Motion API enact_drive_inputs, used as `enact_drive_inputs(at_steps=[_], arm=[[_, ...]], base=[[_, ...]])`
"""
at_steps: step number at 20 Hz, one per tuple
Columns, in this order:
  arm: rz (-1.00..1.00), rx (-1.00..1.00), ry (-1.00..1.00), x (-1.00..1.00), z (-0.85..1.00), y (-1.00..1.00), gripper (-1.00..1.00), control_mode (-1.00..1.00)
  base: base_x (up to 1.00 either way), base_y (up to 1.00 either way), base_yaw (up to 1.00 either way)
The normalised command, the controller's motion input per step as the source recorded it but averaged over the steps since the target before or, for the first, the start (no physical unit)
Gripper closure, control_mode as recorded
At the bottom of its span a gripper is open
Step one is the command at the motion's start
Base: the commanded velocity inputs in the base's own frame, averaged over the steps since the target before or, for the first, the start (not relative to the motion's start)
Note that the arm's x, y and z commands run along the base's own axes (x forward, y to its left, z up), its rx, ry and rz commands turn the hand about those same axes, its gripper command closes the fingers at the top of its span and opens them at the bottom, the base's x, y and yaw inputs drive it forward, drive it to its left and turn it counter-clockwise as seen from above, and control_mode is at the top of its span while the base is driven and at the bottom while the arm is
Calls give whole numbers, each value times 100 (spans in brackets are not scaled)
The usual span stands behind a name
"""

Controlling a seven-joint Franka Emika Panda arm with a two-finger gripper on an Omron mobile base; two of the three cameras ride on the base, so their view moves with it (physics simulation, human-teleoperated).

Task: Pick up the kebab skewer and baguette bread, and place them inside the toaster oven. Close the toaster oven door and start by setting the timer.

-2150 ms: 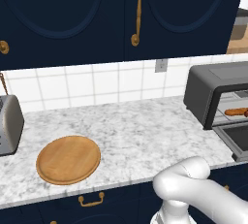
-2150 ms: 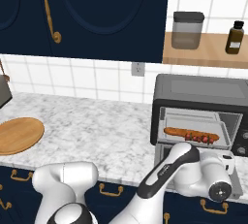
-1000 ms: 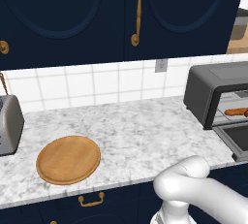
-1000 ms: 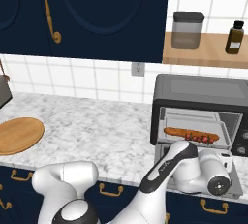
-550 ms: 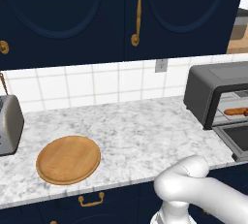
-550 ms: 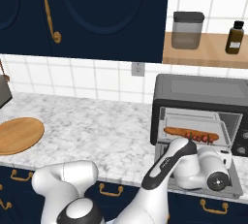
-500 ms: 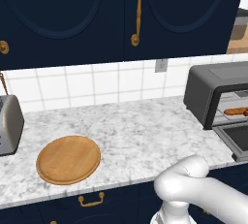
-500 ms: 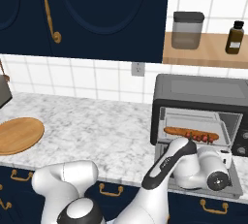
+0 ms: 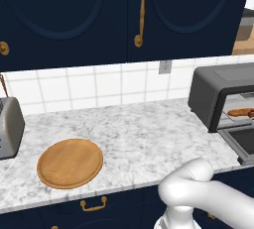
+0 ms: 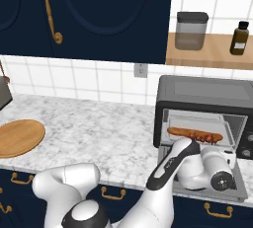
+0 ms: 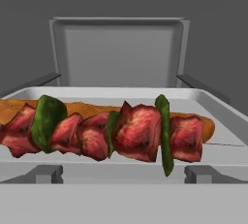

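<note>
Skewer (image 11: 104, 133) and baguette (image 11: 206, 127) loaded in the toaster oven (image 10: 205, 108).
Your arm has moved in slightly since earlier; the gripper is released, door (image 10: 232, 185) down.

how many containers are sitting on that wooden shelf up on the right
2. A grey lidded canister stands at the left of the wooden shelf, a small dark bottle further right. The shelf runs past the picture's edge, so more may be hidden.
</note>
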Motion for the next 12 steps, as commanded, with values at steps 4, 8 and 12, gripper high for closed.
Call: enact_drive_inputs(at_steps=[4,8,12], arm=[[0,0,0,21,0,0,-100,-100],[0,0,0,21,0,0,-100,-100],[0,0,0,21,0,0,-100,-100]], base=[[0,0,0],[0,0,0],[0,0,0]])
